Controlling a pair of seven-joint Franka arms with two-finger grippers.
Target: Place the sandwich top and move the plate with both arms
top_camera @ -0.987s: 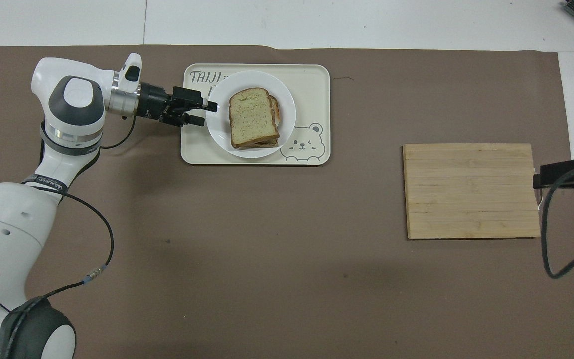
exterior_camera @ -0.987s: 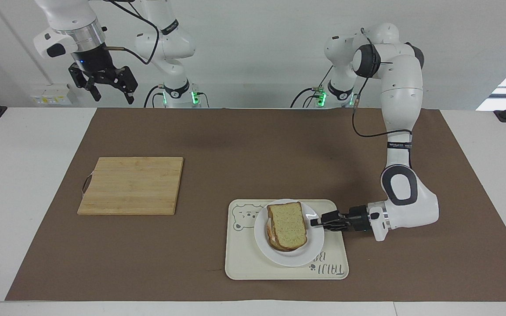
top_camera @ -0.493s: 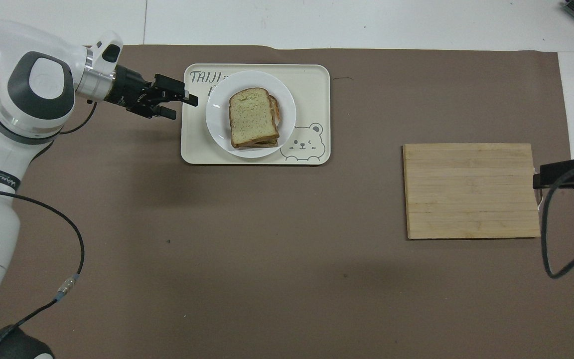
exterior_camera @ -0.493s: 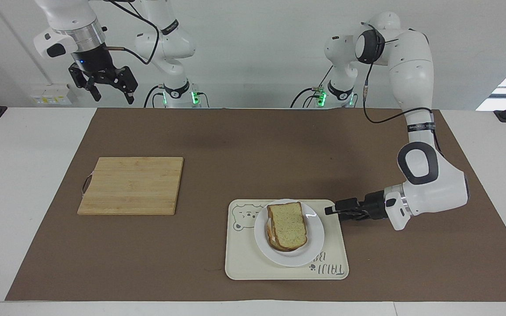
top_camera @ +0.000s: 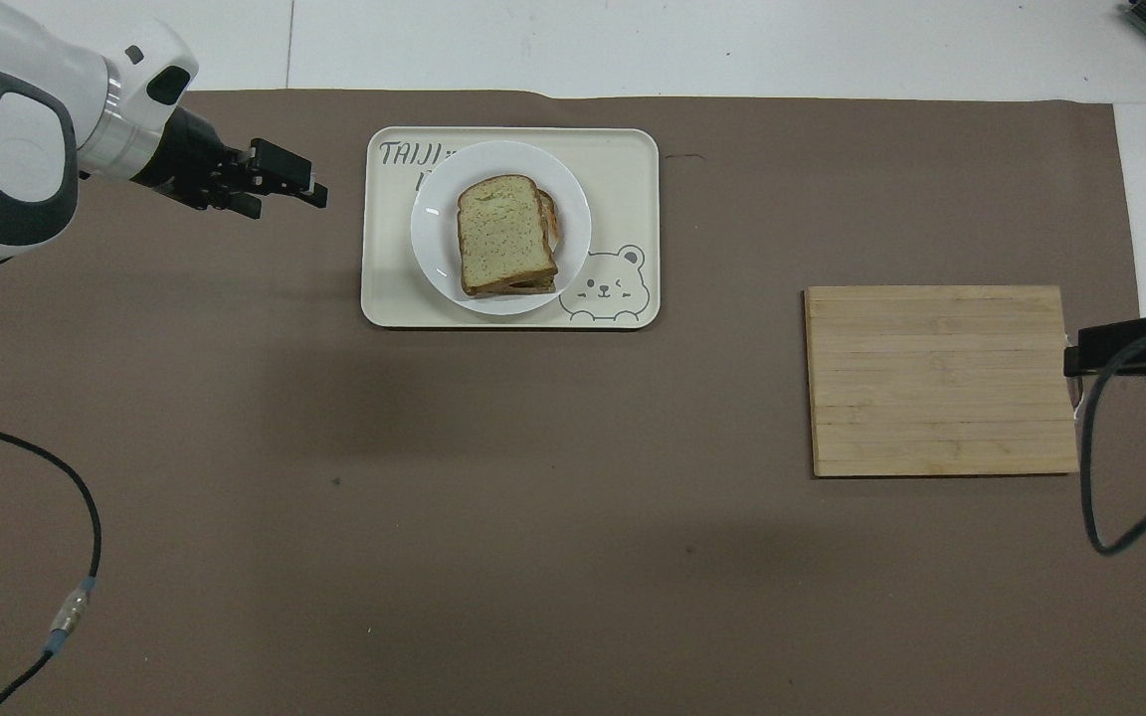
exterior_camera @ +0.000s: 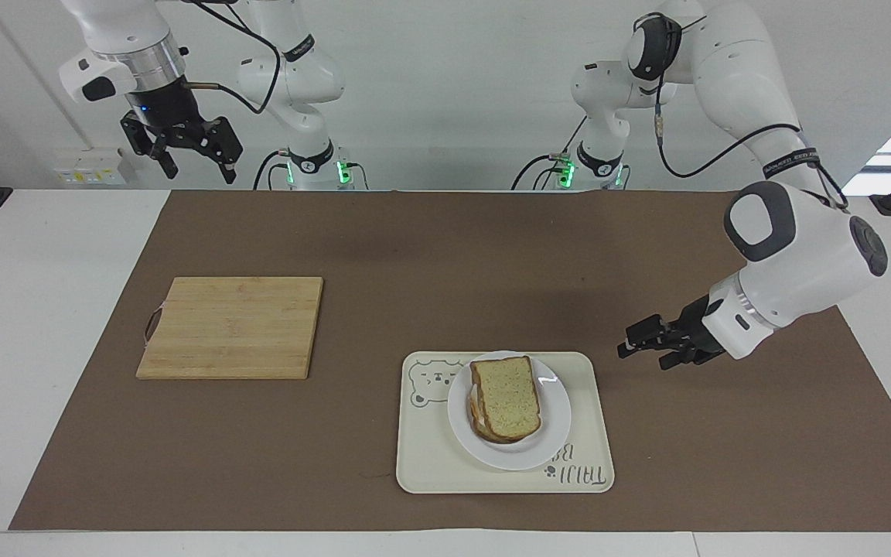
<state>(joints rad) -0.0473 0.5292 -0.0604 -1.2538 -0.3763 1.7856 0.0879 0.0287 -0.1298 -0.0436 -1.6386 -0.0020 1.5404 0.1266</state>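
The sandwich top (exterior_camera: 505, 396) (top_camera: 503, 231), a speckled tan slice, lies on the stacked sandwich on the white plate (exterior_camera: 554, 429) (top_camera: 431, 249). The plate sits on a cream tray (exterior_camera: 430, 464) (top_camera: 623, 164) with a bear drawing. My left gripper (exterior_camera: 641, 352) (top_camera: 289, 197) hangs open and empty over the brown mat beside the tray, toward the left arm's end of the table, clear of the plate. My right gripper (exterior_camera: 192, 158) waits raised and open near its base. In the overhead view only part of the right gripper (top_camera: 1120, 350) shows.
A wooden cutting board (exterior_camera: 233, 326) (top_camera: 941, 380) lies bare on the brown mat (exterior_camera: 445, 255) toward the right arm's end of the table. The left arm's black cable (top_camera: 76, 517) trails over the mat near the robots.
My left gripper has pulled back from the plate's rim, off the tray toward the left arm's end, and risen. The plate and sandwich stay put. The right arm has not moved.
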